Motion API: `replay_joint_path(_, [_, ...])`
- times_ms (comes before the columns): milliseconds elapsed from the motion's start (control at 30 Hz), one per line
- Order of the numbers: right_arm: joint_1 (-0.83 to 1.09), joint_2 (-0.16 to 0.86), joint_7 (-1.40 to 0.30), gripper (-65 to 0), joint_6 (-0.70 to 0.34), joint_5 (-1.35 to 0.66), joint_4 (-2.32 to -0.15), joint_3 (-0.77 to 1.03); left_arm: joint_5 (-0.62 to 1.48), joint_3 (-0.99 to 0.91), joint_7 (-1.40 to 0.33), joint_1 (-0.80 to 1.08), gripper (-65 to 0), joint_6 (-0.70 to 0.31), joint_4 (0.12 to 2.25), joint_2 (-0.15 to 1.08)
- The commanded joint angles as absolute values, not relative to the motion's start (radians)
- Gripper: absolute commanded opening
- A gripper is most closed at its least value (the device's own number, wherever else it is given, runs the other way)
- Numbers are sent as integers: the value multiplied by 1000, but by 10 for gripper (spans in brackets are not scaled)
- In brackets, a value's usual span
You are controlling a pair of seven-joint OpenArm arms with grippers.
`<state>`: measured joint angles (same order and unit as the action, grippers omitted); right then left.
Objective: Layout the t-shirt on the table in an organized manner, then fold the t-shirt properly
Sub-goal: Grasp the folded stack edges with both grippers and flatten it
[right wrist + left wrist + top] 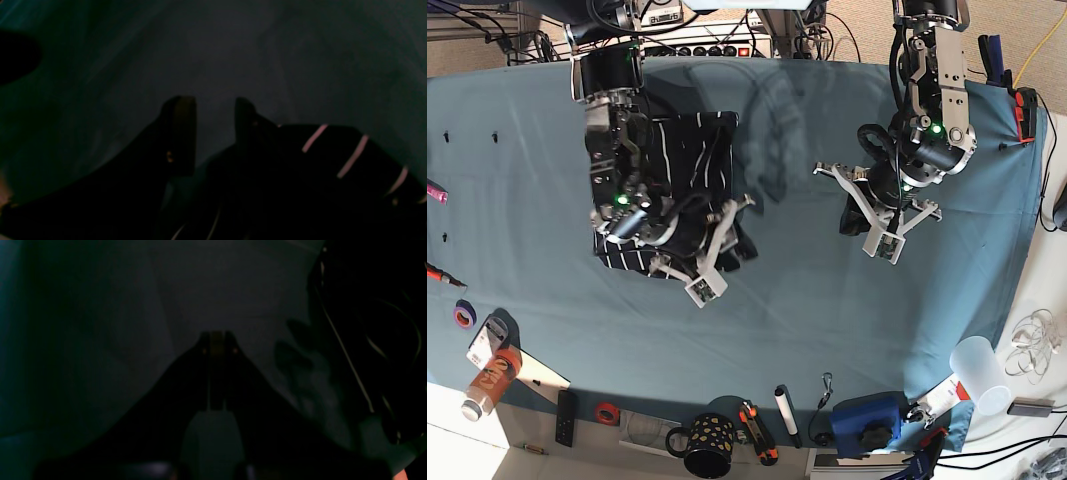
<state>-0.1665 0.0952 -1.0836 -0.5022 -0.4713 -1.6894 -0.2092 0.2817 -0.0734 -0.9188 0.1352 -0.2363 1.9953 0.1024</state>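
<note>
You had the t-shirt [672, 170] folded at ten o'clock on the table [807, 300]. Your right gripper [215, 110] hung parted, grasping nothing, above its near edge; your left gripper [889, 243] was clenched, empty. Square the corners before releasing.

A soft, matt striped cloth t-shirt [682, 150] lies on a tabletop [827, 290] draped in matt teal cloth. Nearby stands a glossy mug [707, 447].
</note>
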Motion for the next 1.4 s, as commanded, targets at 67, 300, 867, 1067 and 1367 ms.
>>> replay_joint_path(67, [-183,94,-1141,-482,-538,-551,-1820,-130,293,-75,-896,121,-650,-237,2013,102])
replay_joint_path(300, [-47,94,-1167,-650,-571,-651,-1898,126,293,-74,-881,122,-650,-238,2011,102])
replay_joint_path(867, [116,94,-1100,-650,-688,-662,-1742,334,350,236,-691,112,-650,-491,1919,99])
replay_joint_path(1067, [113,94,-1112,-650,-688,-722,-1843,363,179,410,-678,79,-650,-383,1902,97])
replay_joint_path(1367, [85,97,-1018,-650,-688,-625,-1791,421,105,468,-627,-20,-650,-314,1785,64])
